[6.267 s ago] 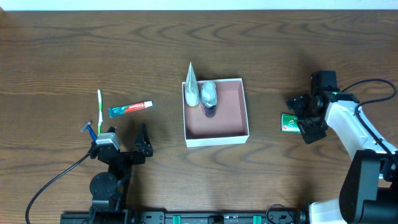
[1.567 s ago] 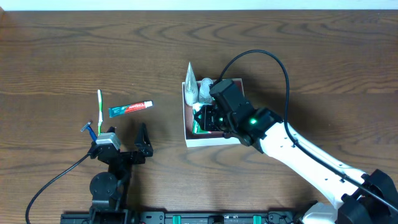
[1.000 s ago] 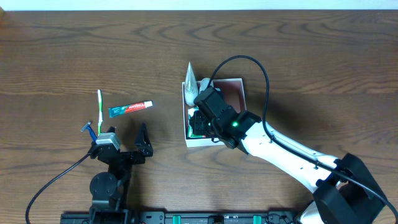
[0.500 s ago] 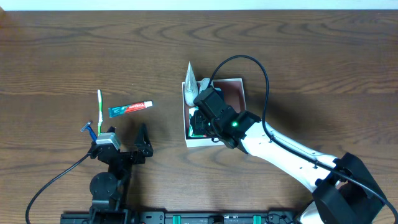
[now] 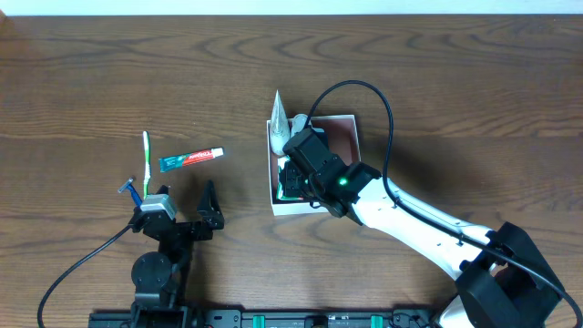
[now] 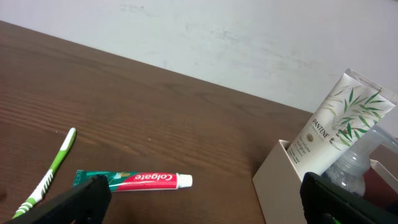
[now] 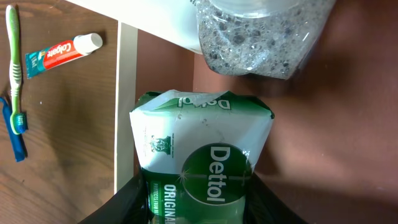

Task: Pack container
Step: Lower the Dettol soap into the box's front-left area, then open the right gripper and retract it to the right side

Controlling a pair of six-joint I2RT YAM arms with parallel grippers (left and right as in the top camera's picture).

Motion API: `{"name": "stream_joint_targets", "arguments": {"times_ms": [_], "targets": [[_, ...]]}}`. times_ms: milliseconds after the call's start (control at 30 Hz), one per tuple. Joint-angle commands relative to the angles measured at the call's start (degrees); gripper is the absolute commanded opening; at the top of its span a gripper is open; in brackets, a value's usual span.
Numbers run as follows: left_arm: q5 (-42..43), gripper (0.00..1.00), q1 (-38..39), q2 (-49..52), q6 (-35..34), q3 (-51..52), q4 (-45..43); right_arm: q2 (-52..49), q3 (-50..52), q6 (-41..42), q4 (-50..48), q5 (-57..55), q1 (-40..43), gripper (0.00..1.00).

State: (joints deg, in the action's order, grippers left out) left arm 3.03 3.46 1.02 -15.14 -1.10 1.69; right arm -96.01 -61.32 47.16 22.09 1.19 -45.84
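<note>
The container (image 5: 356, 155), a shallow white-walled box with a pinkish-brown floor, sits mid-table. Inside it lean a white Pantene tube (image 5: 279, 123) and a clear bottle (image 7: 258, 37). My right gripper (image 5: 290, 180) reaches into the box's front-left corner, shut on a green-and-white Dettol packet (image 7: 202, 155). Its black fingers press both sides of the packet, which is held up near rim height by the left wall (image 7: 126, 99). My left gripper (image 5: 173, 202) rests open near the table's front left, holding nothing. It faces a toothpaste tube (image 6: 134, 180) and a green toothbrush (image 6: 50, 177).
The toothpaste (image 5: 191, 158) and toothbrush (image 5: 146, 159) lie on the bare wood left of the box, with a blue razor (image 5: 133, 189) beside the left arm. The right arm's white link and black cable stretch from the front right corner across to the box.
Over the last seconds the right arm carried the packet from the table's right side into the box. In the last second it has stayed still; the left arm has not moved.
</note>
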Motion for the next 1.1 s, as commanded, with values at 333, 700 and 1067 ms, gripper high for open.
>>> {"name": "stream_joint_targets", "arguments": {"times_ms": [333, 700, 1067], "targets": [[0.0, 0.98, -0.3, 0.1, 0.5, 0.9, 2.1, -2.7, 0.2, 0.5, 0.2, -0.5, -0.4, 0.40], [0.0, 0.98, -0.3, 0.1, 0.5, 0.9, 2.1, -2.7, 0.2, 0.5, 0.1, -0.5, -0.3, 0.47], [0.0, 0.98, -0.3, 0.1, 0.5, 0.9, 2.1, -2.7, 0.2, -0.4, -0.6, -0.2, -0.3, 0.51]]}}
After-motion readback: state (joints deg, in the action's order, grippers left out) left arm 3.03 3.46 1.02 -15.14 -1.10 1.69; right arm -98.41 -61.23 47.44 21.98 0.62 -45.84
